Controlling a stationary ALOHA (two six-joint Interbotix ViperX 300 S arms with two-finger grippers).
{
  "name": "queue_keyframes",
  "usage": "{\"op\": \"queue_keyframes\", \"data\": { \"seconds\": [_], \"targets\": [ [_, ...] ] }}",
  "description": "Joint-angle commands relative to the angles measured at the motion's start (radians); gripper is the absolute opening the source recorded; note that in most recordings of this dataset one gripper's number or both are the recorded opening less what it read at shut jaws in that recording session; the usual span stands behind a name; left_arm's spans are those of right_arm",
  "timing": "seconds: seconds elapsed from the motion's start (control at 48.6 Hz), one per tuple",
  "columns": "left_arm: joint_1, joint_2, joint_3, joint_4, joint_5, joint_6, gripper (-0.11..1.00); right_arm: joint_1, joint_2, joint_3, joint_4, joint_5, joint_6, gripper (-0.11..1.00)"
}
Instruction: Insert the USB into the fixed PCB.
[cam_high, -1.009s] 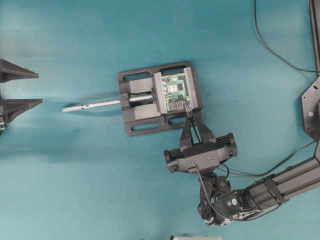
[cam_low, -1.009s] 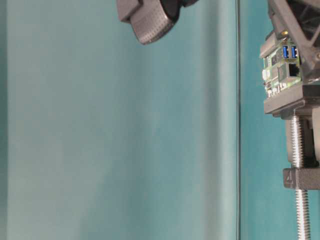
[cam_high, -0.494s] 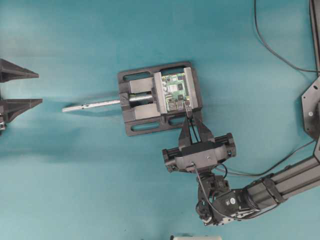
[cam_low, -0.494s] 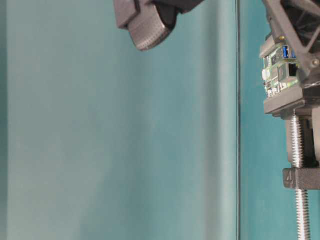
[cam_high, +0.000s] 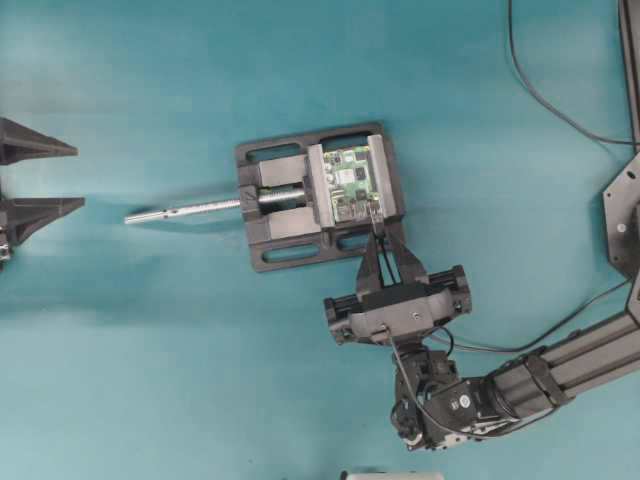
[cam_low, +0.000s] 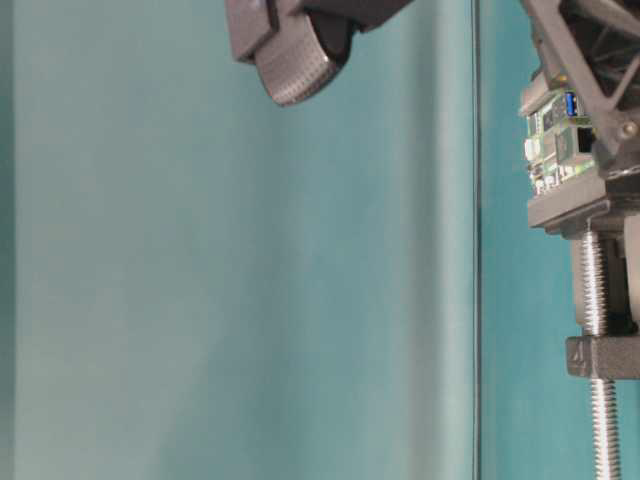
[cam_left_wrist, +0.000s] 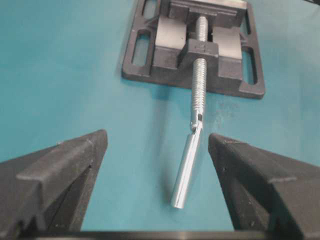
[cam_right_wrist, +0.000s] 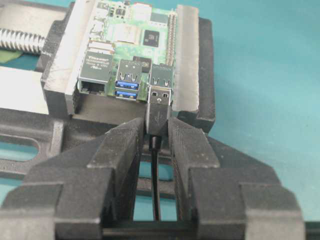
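The green fixed PCB sits clamped in a black vise; it also shows in the right wrist view as the PCB and at table level as the PCB. My right gripper is shut on the black USB, whose thin cable runs back between the fingers. The USB's metal tip is at the mouth of the silver port, just right of the blue ports; I cannot tell how deep it is. From overhead the right gripper stops just short of the board's near edge. My left gripper is open at the far left, holding nothing.
The vise's silver threaded rod sticks out to the left, pointing between the left gripper's fingers in the left wrist view. Black cables run along the top right. The right arm crosses the lower right corner.
The right gripper has shifted slightly with the USB; at table level its finger now covers more of the blue ports. The left gripper has not moved.
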Motion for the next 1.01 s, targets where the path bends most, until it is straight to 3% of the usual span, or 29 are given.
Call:
{"op": "queue_keyframes", "data": {
  "seconds": [0.0,0.988],
  "targets": [
    [0.002,0.015,-0.012,0.003,-0.009,-0.011,0.98,-0.037,-0.052,-0.005,-0.018,-0.011,-0.003,0.21],
    [0.002,0.015,-0.012,0.003,-0.009,-0.011,0.98,-0.052,-0.092,0.061,-0.02,0.0,-0.044,0.21]
  ]
}}
